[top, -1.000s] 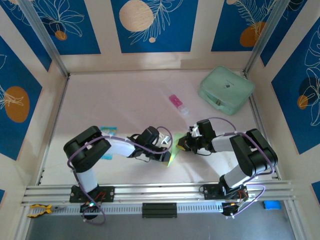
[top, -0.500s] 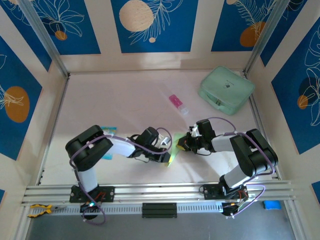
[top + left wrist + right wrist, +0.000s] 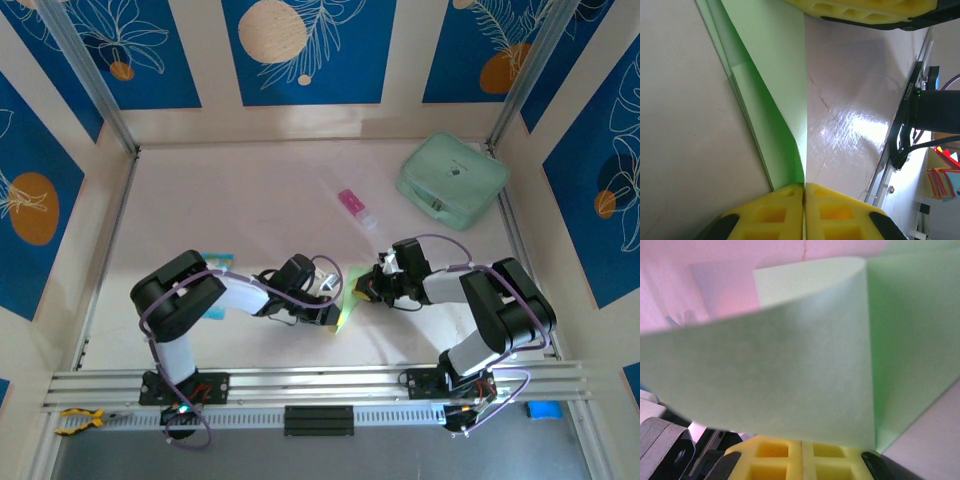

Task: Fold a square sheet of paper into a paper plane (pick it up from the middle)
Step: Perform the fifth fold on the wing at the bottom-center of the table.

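Left pincer (image 3: 804,186), from 9 o'clock, and right pincer (image 3: 801,442), from 3 o'clock, both clamp the square sheet of paper (image 3: 772,65), apparently to curl one flap into a crease.

In the top view, the left arm (image 3: 180,295) had edged its elbow a little toward 3 o'clock, while its wrist eased very slightly toward 9 o'clock. The square sheet of paper (image 3: 343,312) showed a slightly longer green strip, its far end reaching a touch further toward 12 o'clock.

1 sheet (image 3: 775,75), 1 case (image 3: 452,180), 1 tube (image 3: 356,207)
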{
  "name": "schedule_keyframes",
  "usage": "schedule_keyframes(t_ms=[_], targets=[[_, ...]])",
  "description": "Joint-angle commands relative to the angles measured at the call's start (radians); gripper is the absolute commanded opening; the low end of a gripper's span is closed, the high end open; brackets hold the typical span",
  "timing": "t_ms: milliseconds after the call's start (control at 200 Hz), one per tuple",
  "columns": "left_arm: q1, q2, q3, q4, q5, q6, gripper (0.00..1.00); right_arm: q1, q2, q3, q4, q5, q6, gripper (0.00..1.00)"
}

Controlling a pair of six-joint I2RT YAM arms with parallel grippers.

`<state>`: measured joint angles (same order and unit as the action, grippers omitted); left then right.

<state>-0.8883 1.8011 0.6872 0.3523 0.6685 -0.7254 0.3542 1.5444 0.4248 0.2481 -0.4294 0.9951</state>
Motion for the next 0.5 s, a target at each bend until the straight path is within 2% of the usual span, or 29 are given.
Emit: schedule_keyframes(t_ms=[0,120,165,310,495], targets=[[-0.001,0.006,-0.043,-0.131,0.037,0.018,0.10,-0.003,0.031,-0.027,-0.139,0.135,0.004,0.06],[-0.001,0.006,-0.041,-0.148,0.036,0.029,0.02,-0.002,0.032,-0.026,-0.143,0.138,0.003,0.06],[-0.003,0.004,-0.040,-0.162,0.030,0.038,0.03,-0.002,0.032,-0.027,-0.145,0.141,0.002,0.06],[-0.003,-0.010,-0.037,-0.212,0.007,0.066,0.15,-0.001,0.033,-0.027,-0.145,0.141,0.003,0.06],[-0.009,-0.013,-0.034,-0.228,0.004,0.078,0.10,-0.001,0.031,-0.027,-0.145,0.142,0.003,0.06]])
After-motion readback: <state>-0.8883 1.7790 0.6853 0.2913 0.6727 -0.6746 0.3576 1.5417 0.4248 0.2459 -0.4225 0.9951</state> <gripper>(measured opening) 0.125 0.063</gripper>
